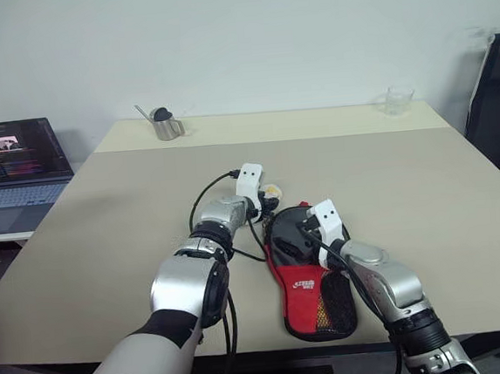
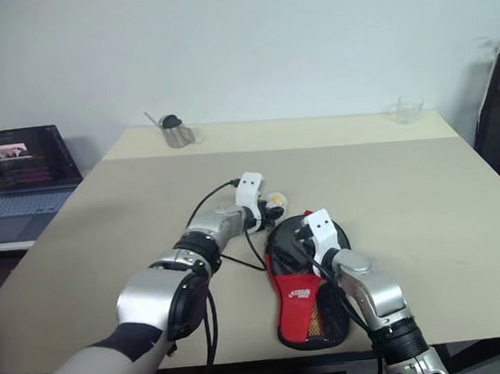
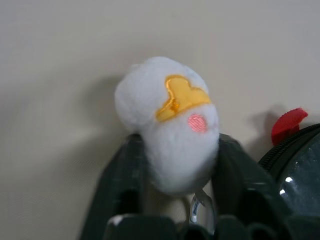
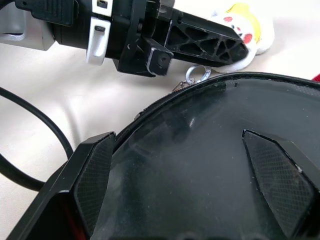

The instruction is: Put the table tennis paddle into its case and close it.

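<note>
Case (image 1: 306, 278) flat on surface (image 1: 425, 189), long axis near–far, round end far. Left gripper (image 3: 175, 165) clenched on zipper charm (image 3: 172, 120) at far-left rim; nearer arm for zipping. Right gripper (image 4: 195, 185) released over round end. Paddle presumably inside.

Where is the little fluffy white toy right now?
The fluffy white charm sits pinched in the left tool, on the table just beyond the far rim of the black case.

white logo on the red panel of the case (image 1: 309, 284), letters too small to read, laptop (image 1: 17, 172) screen text illegible
</note>
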Controlling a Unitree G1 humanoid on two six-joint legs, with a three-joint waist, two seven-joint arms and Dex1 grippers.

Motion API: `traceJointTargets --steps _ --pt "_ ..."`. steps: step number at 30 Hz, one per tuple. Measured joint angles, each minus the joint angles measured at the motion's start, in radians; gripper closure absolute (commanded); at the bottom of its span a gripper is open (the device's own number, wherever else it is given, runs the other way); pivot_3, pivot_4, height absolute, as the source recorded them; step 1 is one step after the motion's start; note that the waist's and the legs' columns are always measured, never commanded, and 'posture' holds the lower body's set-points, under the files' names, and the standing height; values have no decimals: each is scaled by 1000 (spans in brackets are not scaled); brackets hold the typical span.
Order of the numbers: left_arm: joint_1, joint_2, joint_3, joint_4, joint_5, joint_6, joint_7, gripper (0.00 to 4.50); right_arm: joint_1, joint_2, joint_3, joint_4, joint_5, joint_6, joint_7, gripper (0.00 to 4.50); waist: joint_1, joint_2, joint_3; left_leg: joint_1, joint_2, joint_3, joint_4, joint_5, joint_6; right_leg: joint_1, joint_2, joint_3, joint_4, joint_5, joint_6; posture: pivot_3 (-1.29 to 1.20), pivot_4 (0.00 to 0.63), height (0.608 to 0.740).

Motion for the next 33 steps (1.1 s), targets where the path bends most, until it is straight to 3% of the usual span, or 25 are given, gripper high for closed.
traceJointTargets --steps 2,4,33 --pt "0 0 -5 0 11 -7 0 4273 0 0 -1 -3 1 4 -6 0 1 0 0 0 0 0 0 0 0 0 0 0 0 0 0 0 150 740" --pt "0 -2 -11 0 24 -22 -7 4491 1 1 -2 -7 3 7 -11 0 1 0 0 0 0 0 0 0 0 0 0 0 0 0 0 0 150 740" --pt "-76 -159 -275 48 384 -268 192 4491 -6 -31 -2 -13 15 26 -12 0 2 0 0 0 -2 0 0 0 0 0 -1 0 0 0 0 0 150 740"
